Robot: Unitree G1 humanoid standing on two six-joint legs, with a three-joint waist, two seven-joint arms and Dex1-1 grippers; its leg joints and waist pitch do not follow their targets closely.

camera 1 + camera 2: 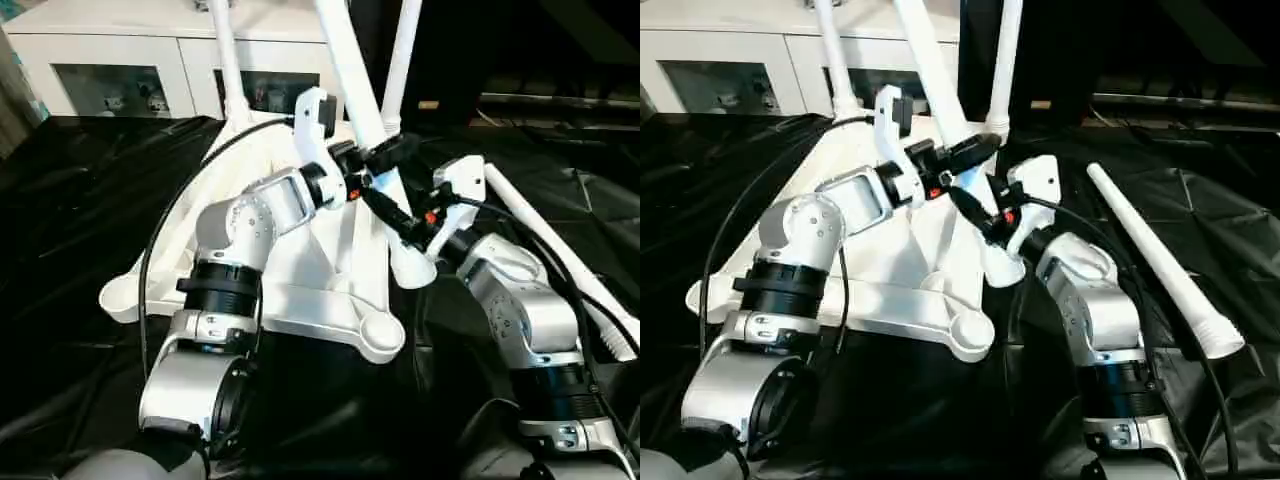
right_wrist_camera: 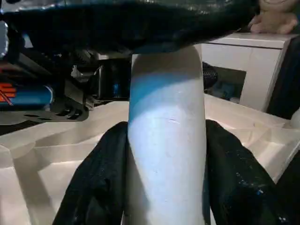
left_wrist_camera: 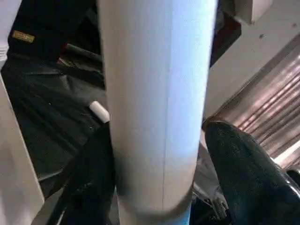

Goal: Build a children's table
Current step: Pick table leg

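On the black-covered work table [image 1: 80, 200] the white tabletop [image 1: 330, 300] is lying upside down, its round corner sockets facing up. Two legs [image 1: 228, 60] are standing upright in the far sockets. A third leg [image 1: 350, 70] is leaning at a slant over the near right corner, and both grippers are working on it. The left gripper [image 1: 385, 152] is sitting higher on this leg; in the left wrist view one black finger [image 3: 93, 178] is pressing the tube while the other finger [image 3: 248, 173] is standing slightly off it, so the jaws are bracketing the leg without fully clamping. The right gripper [image 1: 405, 222] is sitting just below, and in the right wrist view its fingers [image 2: 98, 183] are pressing both sides of the tube, clamped on it. The fourth leg [image 1: 1160, 265] is lying loose on the black cover to the right, apart from the right arm. Behind the table a white cabinet [image 1: 110, 60] is standing.
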